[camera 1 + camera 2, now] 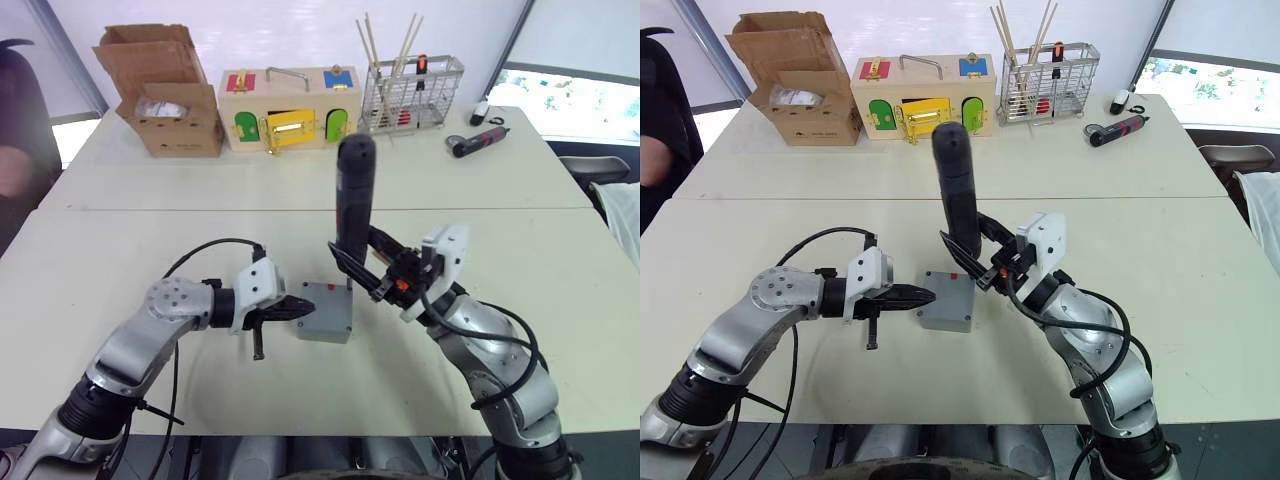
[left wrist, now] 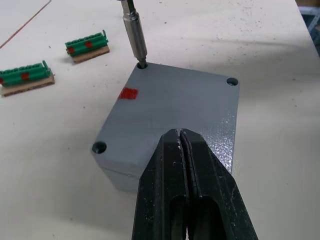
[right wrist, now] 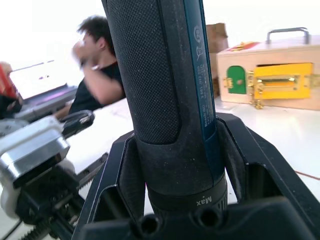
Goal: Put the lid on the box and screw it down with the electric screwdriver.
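The grey box (image 1: 322, 325) stands near the table's front middle, and the grey lid (image 2: 170, 100), with a small red mark, lies on it. The black electric screwdriver (image 1: 354, 190) stands upright over the box's far corner, its metal bit (image 2: 134, 30) set in a corner screw hole. My right gripper (image 1: 362, 262) is shut on the screwdriver's lower body. At the box's near left side, my left gripper (image 2: 181, 132) is shut with nothing in it. Its tips touch the lid's edge.
Two green terminal blocks (image 2: 87, 44) lie on the table beyond the box. At the back stand a cardboard carton (image 1: 165, 90), a wooden latch box (image 1: 290, 108) and a wire rack (image 1: 412, 92). A small red-and-black driver (image 1: 478, 140) lies back right. A person (image 1: 655, 110) sits at the left.
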